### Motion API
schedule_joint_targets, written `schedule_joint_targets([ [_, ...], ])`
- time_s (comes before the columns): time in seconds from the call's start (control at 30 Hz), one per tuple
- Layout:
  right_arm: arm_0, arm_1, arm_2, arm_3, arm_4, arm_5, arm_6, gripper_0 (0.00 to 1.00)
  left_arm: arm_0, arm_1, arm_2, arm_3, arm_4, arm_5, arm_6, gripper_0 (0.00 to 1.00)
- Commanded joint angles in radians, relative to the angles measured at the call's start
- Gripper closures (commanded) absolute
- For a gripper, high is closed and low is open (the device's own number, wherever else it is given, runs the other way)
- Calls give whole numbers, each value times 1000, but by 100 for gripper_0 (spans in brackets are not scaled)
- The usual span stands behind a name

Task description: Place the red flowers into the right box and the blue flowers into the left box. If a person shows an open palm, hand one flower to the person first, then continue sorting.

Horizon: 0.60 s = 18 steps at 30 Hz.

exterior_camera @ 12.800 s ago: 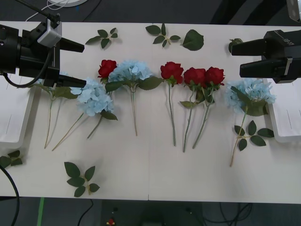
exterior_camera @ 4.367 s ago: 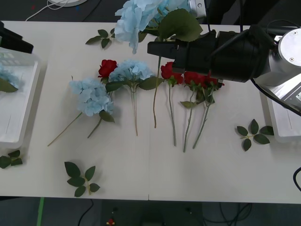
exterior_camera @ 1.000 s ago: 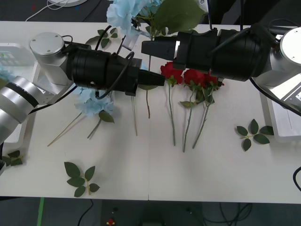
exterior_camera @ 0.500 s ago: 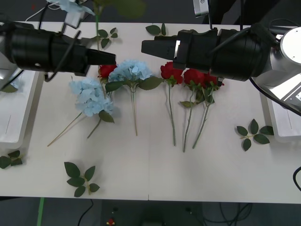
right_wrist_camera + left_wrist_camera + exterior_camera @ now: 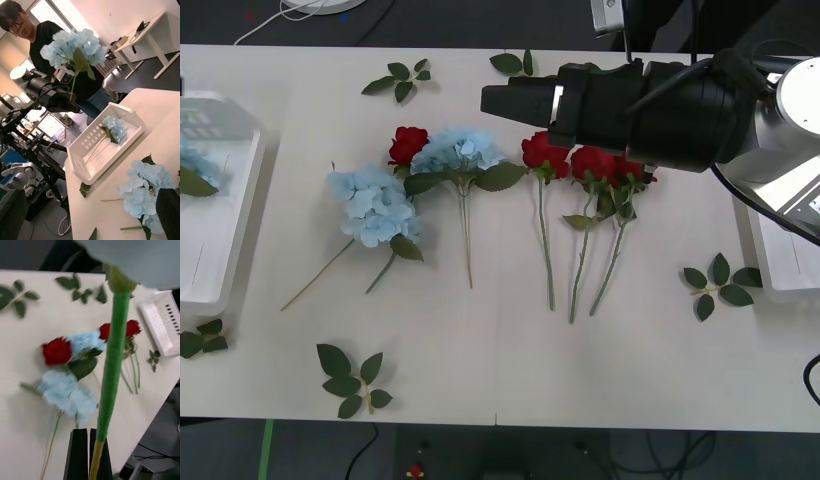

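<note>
Left box (image 5: 215,250): at the 9 o'clock edge of the bench (image 5: 500,350), with one blue flower (image 5: 188,165) already lying in it.

Left claw (image 5: 89,435): pressed together on the green stem (image 5: 112,363) of a second blue flower (image 5: 71,47). The stem stands near upright with its head uppermost. The right wrist view shows this claw raised well above the bench near the left box. Whether it is squarely over the box cannot be told.

Bench, centre: two blue flowers (image 5: 375,205) (image 5: 458,150) and four red flowers (image 5: 408,143) (image 5: 545,150) (image 5: 593,160) (image 5: 637,160) lie unsorted, heads toward 12 o'clock and stems toward 6 o'clock.

Right claw (image 5: 498,100): spread and empty, hovering near 12 o'clock over the row. The nearest red flower lies at about 5 o'clock from its tips.

Right box (image 5: 785,260): at the 3 o'clock edge — no flower seen in the visible part.

Assessment: the step in hand is the drop into the left box. It turns on the box lying below the left claw, so the upright stem should be laid flat along the box's long side. The red flowers fall to the right arm, which is the nearer.
</note>
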Motion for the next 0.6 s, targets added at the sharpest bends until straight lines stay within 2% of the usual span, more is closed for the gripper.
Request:
schedule_joint_targets([
  [0.03, -20, -61, -15, -22, -14, 20, 3, 0, -14, 79, 31, 110, -105, 67, 35, 100],
  [0.2, -14, -150, -18, -22, -11, 44, -62, 0, -14, 87, 33, 211, -220, 55, 29, 100],
  [0.33, -14, -219, -17, -22, 66, 52, -169, 0, -4, 79, 31, 274, -292, 50, 22, 100],
  [0.47, -14, -274, -17, -21, 195, 72, -327, 0, 61, 37, 31, 293, -351, -14, 20, 100],
  [0.6, -14, -336, -18, -19, 357, 129, -529, 0, 166, -34, 31, 273, -366, -181, 23, 100],
])
